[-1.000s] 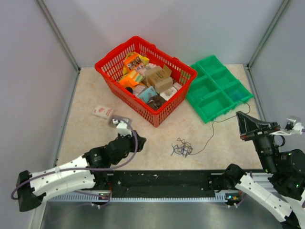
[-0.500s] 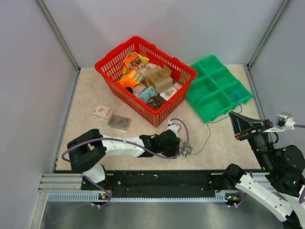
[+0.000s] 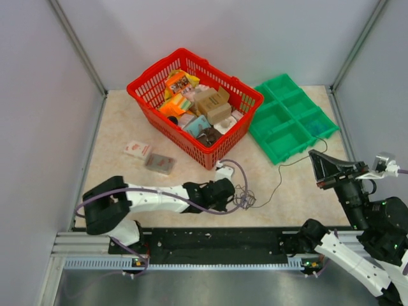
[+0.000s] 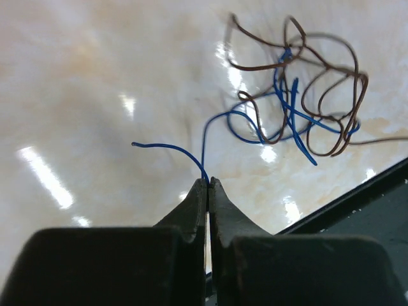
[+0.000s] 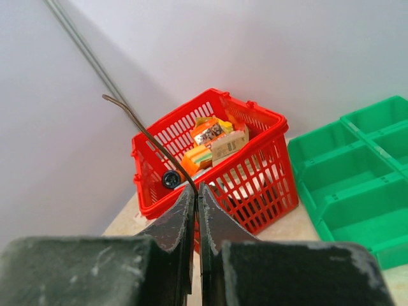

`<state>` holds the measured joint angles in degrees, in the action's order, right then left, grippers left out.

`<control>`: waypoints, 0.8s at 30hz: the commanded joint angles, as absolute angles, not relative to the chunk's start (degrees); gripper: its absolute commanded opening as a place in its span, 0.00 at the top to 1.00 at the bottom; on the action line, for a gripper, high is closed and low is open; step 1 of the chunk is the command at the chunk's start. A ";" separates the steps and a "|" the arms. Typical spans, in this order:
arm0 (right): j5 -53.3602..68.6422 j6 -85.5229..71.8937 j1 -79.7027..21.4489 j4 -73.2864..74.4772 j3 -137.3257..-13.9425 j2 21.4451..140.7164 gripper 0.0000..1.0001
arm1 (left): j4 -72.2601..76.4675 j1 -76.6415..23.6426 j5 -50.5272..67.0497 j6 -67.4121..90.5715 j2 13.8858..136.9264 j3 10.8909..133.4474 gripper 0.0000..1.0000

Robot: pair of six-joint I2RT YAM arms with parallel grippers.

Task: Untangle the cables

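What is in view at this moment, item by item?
basket: one, red, back centre of the table
boxes: several, brown, orange and white, inside the basket
tray: one, green, with compartments, right of the basket
white packet: one, white and red, left of the basket
grey packet: one, grey, beside the white packet
blue cable: one, blue, in the tangle near the front edge
brown cable: one, dark brown, running from the tangle off to the right
table: one, beige marbled
left hand: black, low at the tangle, shut on the blue cable
right hand: black, raised at right, shut on the brown cable
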<state>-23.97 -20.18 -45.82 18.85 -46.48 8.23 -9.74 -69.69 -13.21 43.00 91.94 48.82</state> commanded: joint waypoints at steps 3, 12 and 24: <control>-33.02 -19.34 -45.53 20.47 -46.05 6.51 1.00 | -24.23 -69.70 -37.84 47.54 67.72 43.95 1.00; -52.37 -12.76 -45.61 23.82 -46.49 4.31 1.00 | -43.92 -68.12 -64.49 39.74 35.36 47.88 1.00; -61.17 -4.84 -45.53 23.91 -49.57 2.46 1.00 | -49.92 -68.12 -77.08 30.85 18.56 58.80 1.00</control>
<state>-56.84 -8.51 -45.82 24.38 -46.65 3.40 -47.86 -68.23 -72.66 34.59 21.67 56.03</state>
